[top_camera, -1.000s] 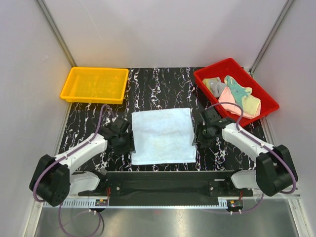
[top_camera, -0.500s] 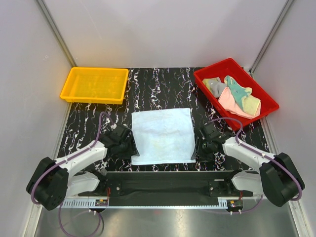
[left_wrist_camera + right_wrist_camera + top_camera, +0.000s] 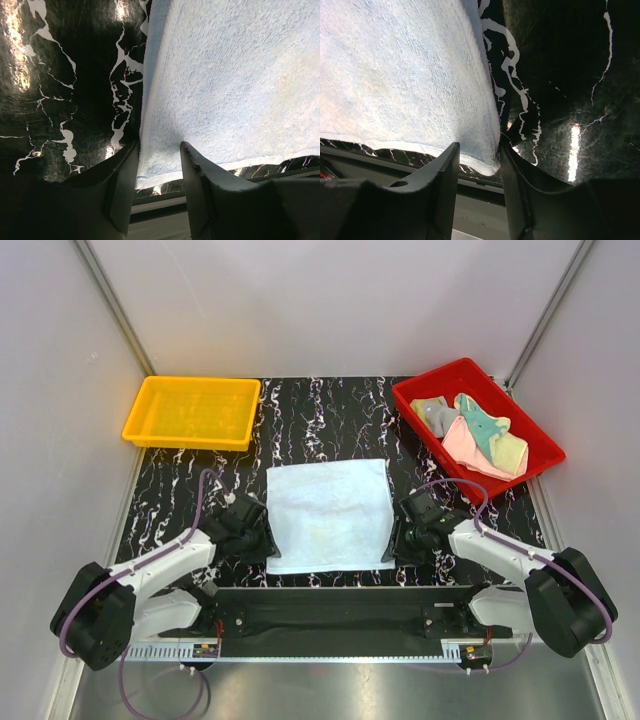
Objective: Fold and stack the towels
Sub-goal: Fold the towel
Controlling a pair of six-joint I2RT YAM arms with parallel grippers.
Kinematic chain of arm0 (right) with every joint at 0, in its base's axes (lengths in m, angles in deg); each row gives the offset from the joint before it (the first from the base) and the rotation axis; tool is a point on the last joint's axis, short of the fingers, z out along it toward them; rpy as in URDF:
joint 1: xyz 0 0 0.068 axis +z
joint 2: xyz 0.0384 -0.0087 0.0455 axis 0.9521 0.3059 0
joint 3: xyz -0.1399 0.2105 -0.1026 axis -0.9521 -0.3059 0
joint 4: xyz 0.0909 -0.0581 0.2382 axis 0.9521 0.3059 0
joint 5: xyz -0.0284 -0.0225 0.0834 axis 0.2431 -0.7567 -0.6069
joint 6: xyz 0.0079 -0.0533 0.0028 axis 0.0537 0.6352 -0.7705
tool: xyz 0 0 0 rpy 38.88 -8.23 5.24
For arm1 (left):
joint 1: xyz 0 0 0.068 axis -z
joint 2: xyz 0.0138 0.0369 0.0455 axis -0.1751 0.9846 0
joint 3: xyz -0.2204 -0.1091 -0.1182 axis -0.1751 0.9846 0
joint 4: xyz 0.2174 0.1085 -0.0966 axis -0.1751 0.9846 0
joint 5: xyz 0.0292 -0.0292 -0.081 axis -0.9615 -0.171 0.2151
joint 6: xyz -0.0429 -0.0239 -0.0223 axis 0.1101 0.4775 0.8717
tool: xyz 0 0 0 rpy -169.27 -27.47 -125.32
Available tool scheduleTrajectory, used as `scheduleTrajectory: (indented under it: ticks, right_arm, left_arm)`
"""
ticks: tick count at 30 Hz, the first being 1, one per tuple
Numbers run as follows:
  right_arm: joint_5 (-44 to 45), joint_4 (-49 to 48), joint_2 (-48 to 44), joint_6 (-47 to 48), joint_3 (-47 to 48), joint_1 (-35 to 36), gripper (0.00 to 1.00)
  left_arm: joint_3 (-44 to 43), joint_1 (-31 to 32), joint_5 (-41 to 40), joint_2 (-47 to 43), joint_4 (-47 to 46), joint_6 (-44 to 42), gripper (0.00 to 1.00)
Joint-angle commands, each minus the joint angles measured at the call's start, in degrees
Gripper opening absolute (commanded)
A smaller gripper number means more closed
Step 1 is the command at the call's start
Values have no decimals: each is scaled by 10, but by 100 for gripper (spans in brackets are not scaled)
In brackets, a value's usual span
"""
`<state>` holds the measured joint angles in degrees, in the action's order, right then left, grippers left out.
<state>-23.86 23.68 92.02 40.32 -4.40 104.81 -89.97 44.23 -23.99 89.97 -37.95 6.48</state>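
A light blue towel [image 3: 330, 515] lies flat in the middle of the black marble table. My left gripper [image 3: 262, 540] is low at its near-left corner and my right gripper [image 3: 392, 538] is at its near-right corner. In the left wrist view the towel [image 3: 225, 90] has its corner between the open jaws of the left gripper [image 3: 159, 165]. In the right wrist view the towel [image 3: 405, 75] ends between the open jaws of the right gripper [image 3: 479, 160], with its edge against the right finger. More towels, pink [image 3: 462, 445], teal [image 3: 478, 425], yellow [image 3: 510, 452] and grey [image 3: 437, 416], are heaped in the red bin [image 3: 425, 385].
A yellow bin [image 3: 185, 443] stands at the back left with nothing in it. The table's near edge and the arms' black mounting rail [image 3: 340, 605] run just below the towel's near hem. White walls enclose the table on three sides.
Both grippers have slid toward the near edge along the towel's sides, down to its near corners. Their jaws have narrowed. The towel has not moved.
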Motion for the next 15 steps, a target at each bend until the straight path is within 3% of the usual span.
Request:
scheduleTrajectory:
  ticks: [1, 6, 11, 15]
  right_arm:
    - [21, -4, 4, -5, -7, 10, 44]
    - [33, 2, 5, -7, -6, 13, 40]
    - [39, 2, 7, -8, -6, 21, 16]
    - [38, -5, 2, -3, -5, 21, 9]
  left_arm:
    - [25, 12, -24, -1, 43, 8, 44]
    - [22, 31, -40, -4, 60, 22, 45]
    - [-33, 49, -94, 5, 120, 34, 49]
    - [-56, 56, -106, 3, 165, 49, 51]
